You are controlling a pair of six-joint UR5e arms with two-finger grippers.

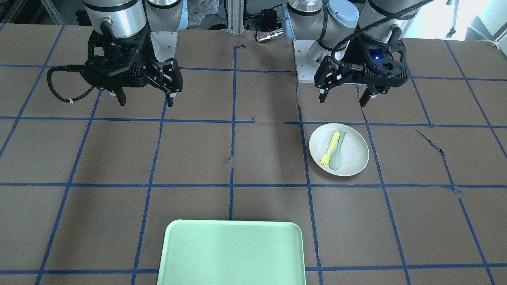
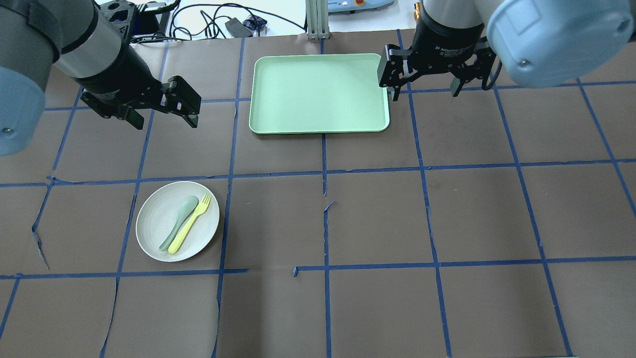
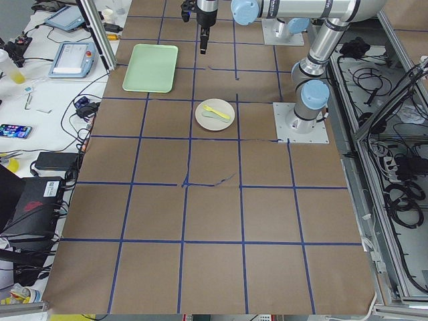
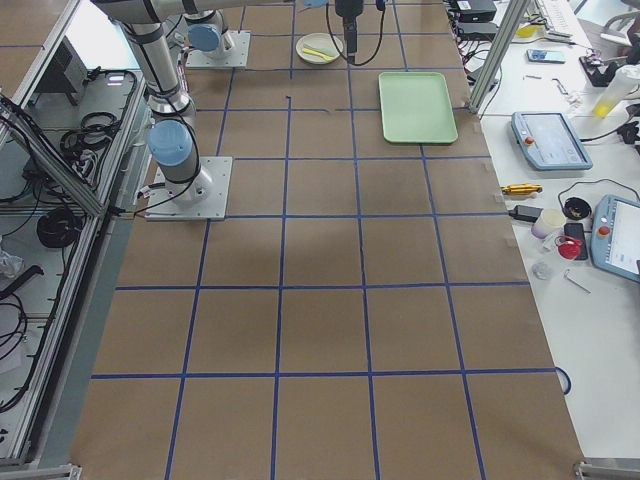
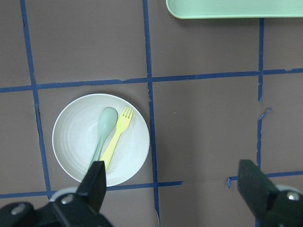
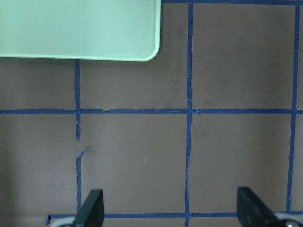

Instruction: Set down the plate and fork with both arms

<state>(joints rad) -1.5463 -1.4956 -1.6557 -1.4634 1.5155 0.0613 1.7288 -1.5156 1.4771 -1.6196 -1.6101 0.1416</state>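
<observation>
The round white plate [image 2: 177, 221] lies on the brown table on my left side. The yellow fork [image 2: 189, 223] lies on it beside a pale grey-green spoon [image 2: 179, 222]. The plate [image 1: 339, 149], fork [image 1: 330, 149] and spoon [image 1: 338, 152] also show in the front view, and the plate [image 5: 101, 138] and fork [image 5: 116, 135] show in the left wrist view. My left gripper [image 2: 163, 117] hangs open and empty above the table, beyond the plate. My right gripper [image 2: 425, 89] hangs open and empty by the tray's right end.
A rectangular light green tray [image 2: 319, 93] lies empty at the table's far middle, also seen in the front view [image 1: 232, 253]. Blue tape lines form a grid on the brown table. Cables and devices lie past the far edge.
</observation>
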